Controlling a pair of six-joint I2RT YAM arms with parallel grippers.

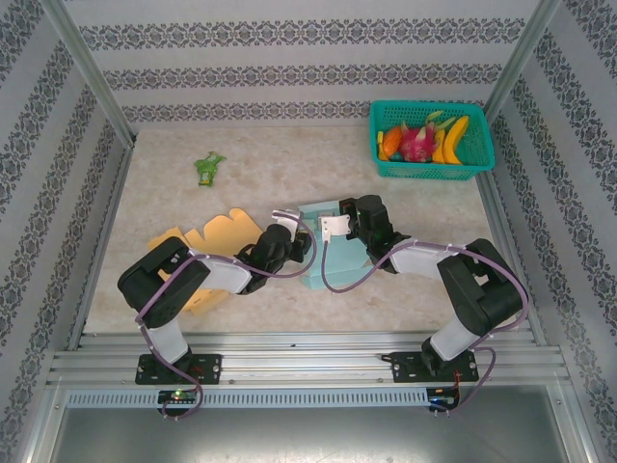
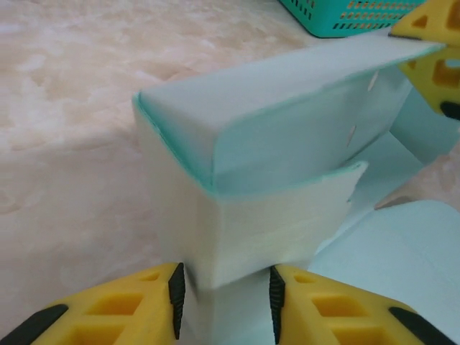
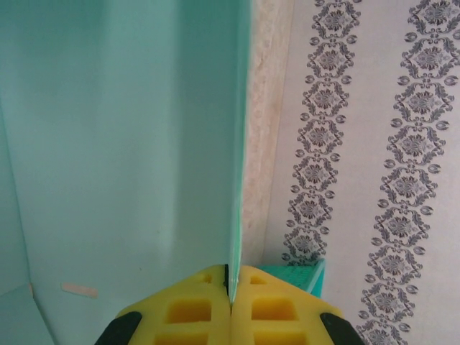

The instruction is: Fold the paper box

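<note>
Where both arms meet, paper box (image 1: 323, 253) between tools.

matt paper box (image 2: 273, 187) — marbled smooth table (image 2: 79, 93)

Both arms reaching inward mid-table, left hand (image 2: 224, 302) parted, right hand (image 3: 230, 287) pinched closed

- Paper box (image 1: 323, 253) mostly covered by both arms in top view
- Basket (image 2: 352, 14) cut off at top edge, left wrist cam
- Box's far flap tip blurred there
</note>
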